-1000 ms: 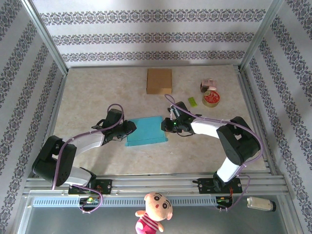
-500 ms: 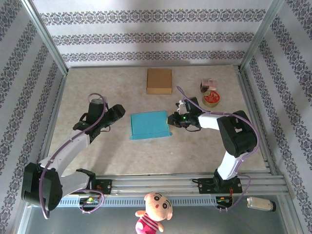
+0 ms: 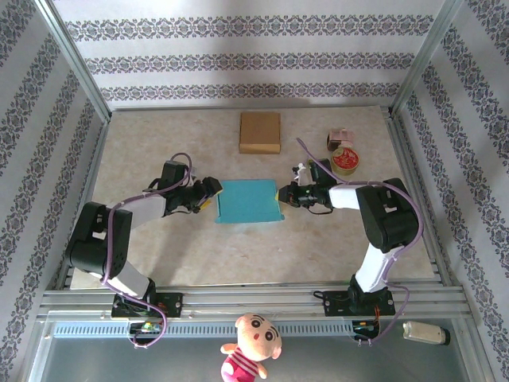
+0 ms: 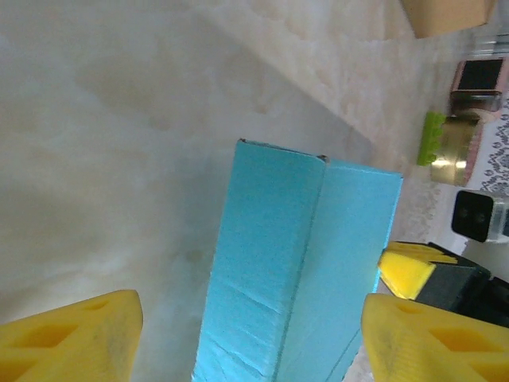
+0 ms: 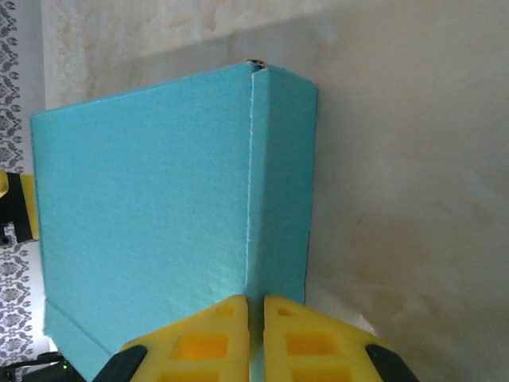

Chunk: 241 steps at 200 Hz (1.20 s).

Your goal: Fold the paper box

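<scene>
A stuffed doll lies beyond the near rail. At the middle of the beige table, the turquoise paper box lies between both grippers. The right gripper is clamped on the box's right edge. The left gripper stands spread just beside the left edge, gripping nothing.

Step in hand, by judgement: opening the sleeve. The next move requires a left-side grip on a panel.

Farther back, a brown cardboard box and a round metal tin stand well apart. Nothing obstructs.
</scene>
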Each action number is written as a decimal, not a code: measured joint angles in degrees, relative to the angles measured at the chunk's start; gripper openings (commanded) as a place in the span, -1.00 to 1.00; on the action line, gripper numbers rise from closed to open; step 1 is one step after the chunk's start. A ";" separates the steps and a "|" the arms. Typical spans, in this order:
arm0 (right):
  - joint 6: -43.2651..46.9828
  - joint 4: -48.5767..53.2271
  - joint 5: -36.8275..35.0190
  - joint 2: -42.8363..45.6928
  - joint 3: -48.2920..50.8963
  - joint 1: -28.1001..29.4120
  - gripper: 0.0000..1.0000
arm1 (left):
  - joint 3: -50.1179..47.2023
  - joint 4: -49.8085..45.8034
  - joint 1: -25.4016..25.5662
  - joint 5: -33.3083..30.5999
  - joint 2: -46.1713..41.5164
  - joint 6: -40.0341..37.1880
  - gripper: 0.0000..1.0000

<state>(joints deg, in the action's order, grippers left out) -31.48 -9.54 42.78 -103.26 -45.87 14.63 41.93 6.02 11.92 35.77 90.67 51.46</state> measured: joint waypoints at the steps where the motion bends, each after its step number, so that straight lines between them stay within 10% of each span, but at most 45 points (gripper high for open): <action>1: 0.00 0.00 0.02 0.00 0.00 -0.02 -0.82 | 0.02 0.15 0.07 0.13 0.07 0.02 0.46; 165: 1.09 1.90 -2.43 0.98 -0.15 -0.92 -0.83 | -2.99 6.97 3.89 -4.57 1.81 3.69 0.51; 241: 1.33 2.67 -2.86 1.20 -0.39 -0.92 -0.83 | -4.59 32.89 7.30 -1.05 12.33 15.67 0.35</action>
<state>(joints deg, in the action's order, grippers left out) -30.15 -6.87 39.92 -102.06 -46.26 13.72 37.34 38.92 19.22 34.72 103.00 67.13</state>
